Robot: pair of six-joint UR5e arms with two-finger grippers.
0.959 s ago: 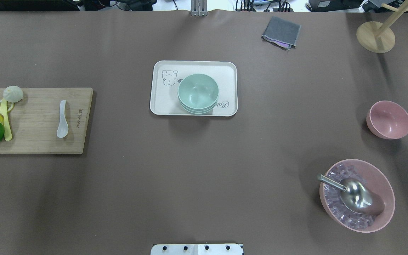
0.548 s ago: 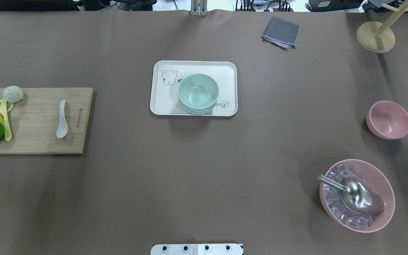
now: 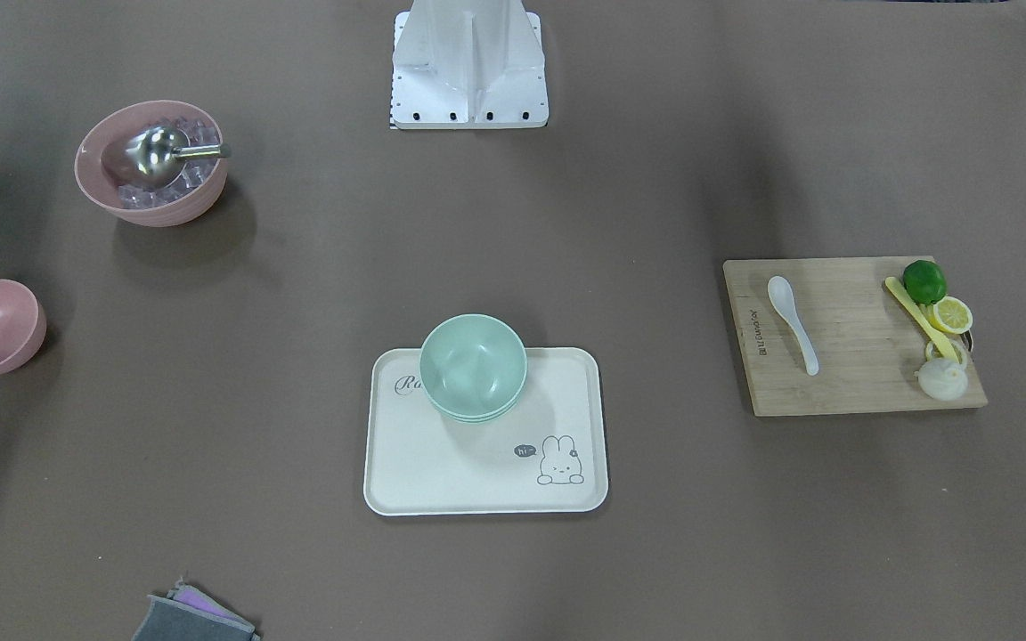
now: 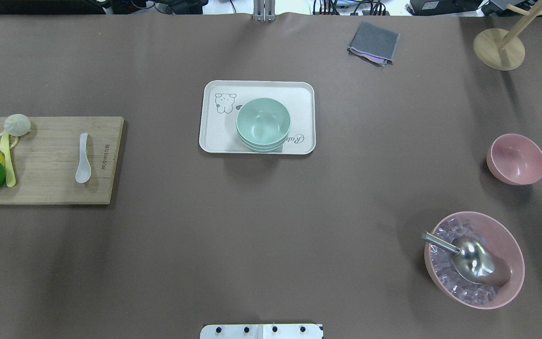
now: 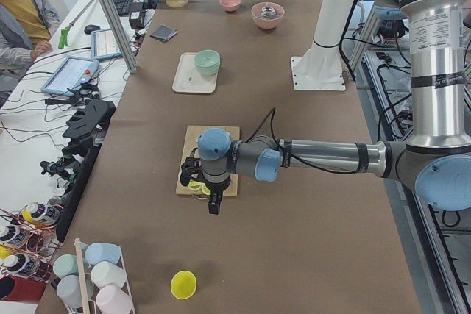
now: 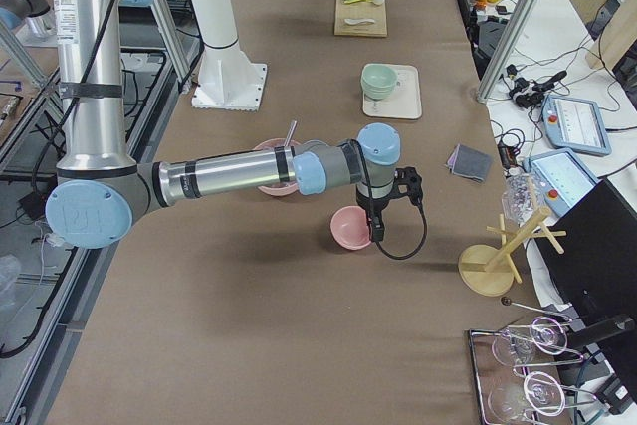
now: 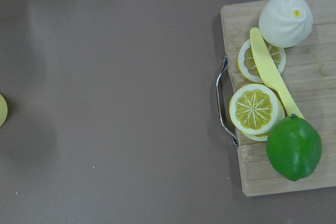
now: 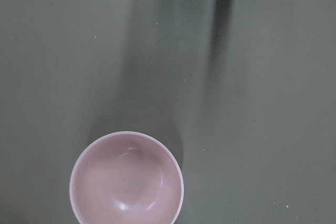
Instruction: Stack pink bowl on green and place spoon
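Pink bowl sits upright on the table, at 3 o'clock from the stacked green bowls; the spoon at 9 o'clock. Right end effector hangs near the bowl, open or closed I cannot tell; pinch one rim wall squarely, lift level

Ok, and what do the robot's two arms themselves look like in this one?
Both the left arm and the right arm are silver metal tubes with light-blue caps on the joints and black bands at the tube ends. A thin black cable loops out by the left wrist, and a second black cable hangs in a loop by the right wrist. The wrist fittings are black.
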